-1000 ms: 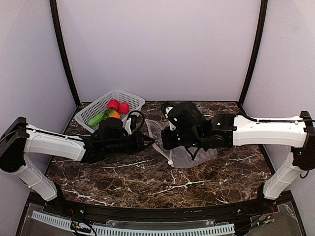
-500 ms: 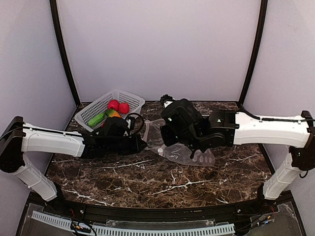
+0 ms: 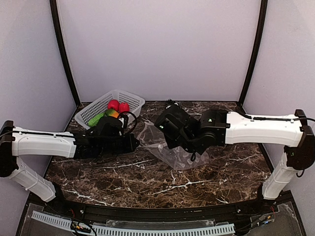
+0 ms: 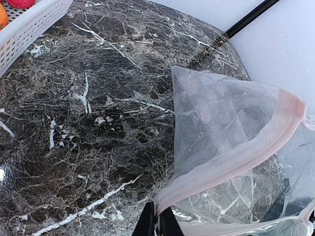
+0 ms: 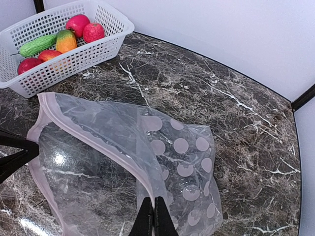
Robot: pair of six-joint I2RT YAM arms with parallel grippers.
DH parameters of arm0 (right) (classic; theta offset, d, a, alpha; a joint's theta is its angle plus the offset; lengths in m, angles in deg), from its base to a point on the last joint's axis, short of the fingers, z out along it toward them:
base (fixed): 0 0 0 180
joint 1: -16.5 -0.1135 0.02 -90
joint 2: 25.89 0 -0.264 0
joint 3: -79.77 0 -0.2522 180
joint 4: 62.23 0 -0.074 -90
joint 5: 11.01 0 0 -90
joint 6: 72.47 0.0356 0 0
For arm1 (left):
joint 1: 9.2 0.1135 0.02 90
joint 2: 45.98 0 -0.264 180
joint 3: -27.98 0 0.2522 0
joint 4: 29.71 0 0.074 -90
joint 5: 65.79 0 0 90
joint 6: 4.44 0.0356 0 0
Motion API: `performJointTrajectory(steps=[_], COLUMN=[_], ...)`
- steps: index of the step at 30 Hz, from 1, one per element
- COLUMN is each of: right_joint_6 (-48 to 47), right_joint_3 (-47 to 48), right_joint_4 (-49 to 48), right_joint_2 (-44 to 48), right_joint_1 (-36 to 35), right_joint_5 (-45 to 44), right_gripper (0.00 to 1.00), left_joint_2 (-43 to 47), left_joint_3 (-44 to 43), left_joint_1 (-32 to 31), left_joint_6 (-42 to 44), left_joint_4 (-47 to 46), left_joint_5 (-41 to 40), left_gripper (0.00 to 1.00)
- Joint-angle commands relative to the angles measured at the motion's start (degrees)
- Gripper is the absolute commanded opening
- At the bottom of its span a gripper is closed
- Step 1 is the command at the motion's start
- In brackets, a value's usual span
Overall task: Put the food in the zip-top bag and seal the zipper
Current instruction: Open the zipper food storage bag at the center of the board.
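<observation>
The zip-top bag (image 5: 182,147), clear with white dots, hangs low over the marble table and has nothing in it. My left gripper (image 4: 158,221) is shut on one side of the pinkish zipper (image 4: 236,157). My right gripper (image 5: 154,212) is shut on the opposite side, so the bag's mouth is held open between the two. The left gripper (image 5: 35,148) shows at the left edge of the right wrist view. The food lies in the white basket (image 5: 88,56): red round pieces (image 5: 78,23), a green cucumber (image 5: 38,45) and an orange-yellow-green piece (image 5: 65,40).
The basket (image 3: 98,105) stands at the back left corner, just behind my left arm (image 3: 49,142). The right arm (image 3: 256,129) reaches in from the right over the bag (image 3: 172,157). Black posts rise at the back corners.
Both arms have shifted left. The left gripper drew back toward the basket and the right wrist followed, dragging the bag left and spreading it wider.
</observation>
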Motion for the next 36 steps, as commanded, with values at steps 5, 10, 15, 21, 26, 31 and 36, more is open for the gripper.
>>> performJointTrajectory(steps=[5,10,15,21,26,31,36], right_joint_6=[-2.98,-3.25,-3.23,-3.3,-2.9,-2.77,-2.25], right_joint_3=[-0.27,-0.55,-0.08,0.28,0.24,0.01,-0.29], right_joint_4=[-6.82,-8.44,-8.39,-8.39,-8.34,-8.38,-8.35], right_joint_2=[0.58,0.63,0.31,-0.05,0.01,0.26,0.64], right_joint_1=[-0.28,-0.28,-0.12,0.71,0.94,1.13,1.3], right_joint_5=[8.53,10.66,10.83,11.74,12.81,14.1,14.26], right_gripper=[0.0,0.0,0.0,0.0,0.0,0.0,0.0], left_joint_2=[-0.97,5.08,14.12,16.86,15.79,6.33,-5.27], left_joint_3=[0.55,0.09,-2.99,-6.75,-10.18,-16.07,-24.87], left_joint_1=[-0.09,0.02,2.15,11.14,18.68,29.51,37.45], left_joint_6=[3.4,9.72,17.73,23.27,28.67,37.84,39.1], left_joint_4=[-5.69,-5.27,8.48,25.29,30.3,34.36,36.58], left_joint_5=[7.06,8.9,9.32,14.47,17.04,18.4,20.08], left_gripper=[0.19,0.57,0.81,0.86,0.9,0.9,0.85])
